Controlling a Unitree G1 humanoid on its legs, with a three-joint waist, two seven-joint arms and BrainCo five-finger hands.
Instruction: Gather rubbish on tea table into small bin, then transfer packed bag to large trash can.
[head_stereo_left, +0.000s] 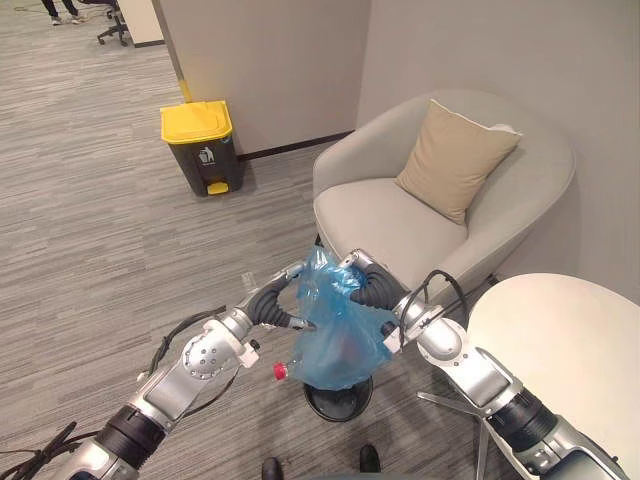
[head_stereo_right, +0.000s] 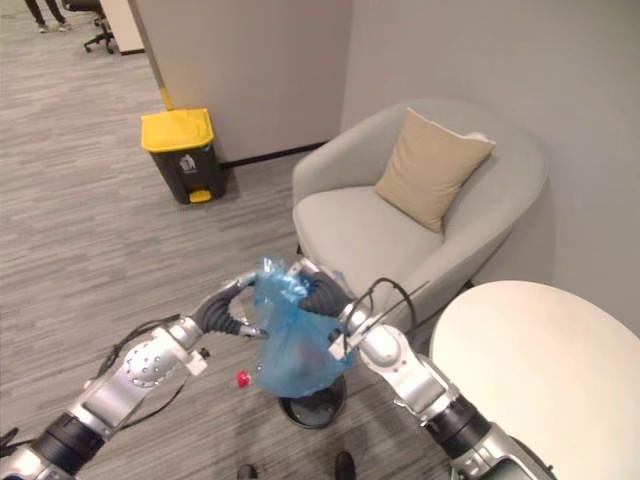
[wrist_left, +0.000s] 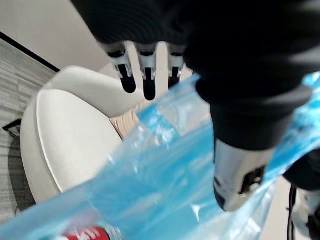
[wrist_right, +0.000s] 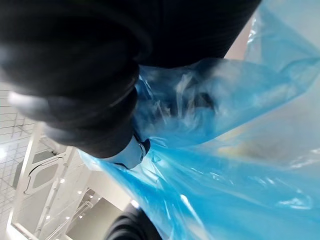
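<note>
Grey striped carpet floor (head_stereo_left: 90, 230) runs bare from the near middle to the far-left wall (head_stereo_left: 280, 60), where the yellow-lidded trash can (head_stereo_left: 203, 150) stands, well apart from the pale armchair (head_stereo_left: 400, 225) with its beige cushion (head_stereo_left: 455, 155) and the round white tabletop (head_stereo_left: 570, 340) at near right. The blue bag (head_stereo_left: 335, 335) hangs just above the small black bin (head_stereo_left: 338, 400) on the floor. The left hand (head_stereo_left: 278, 300) is open at the bag's top edge and the right hand (head_stereo_left: 368, 285) is clenched on its bunched film, with a red-capped bottle (head_stereo_left: 281, 371) at its lower left.
</note>
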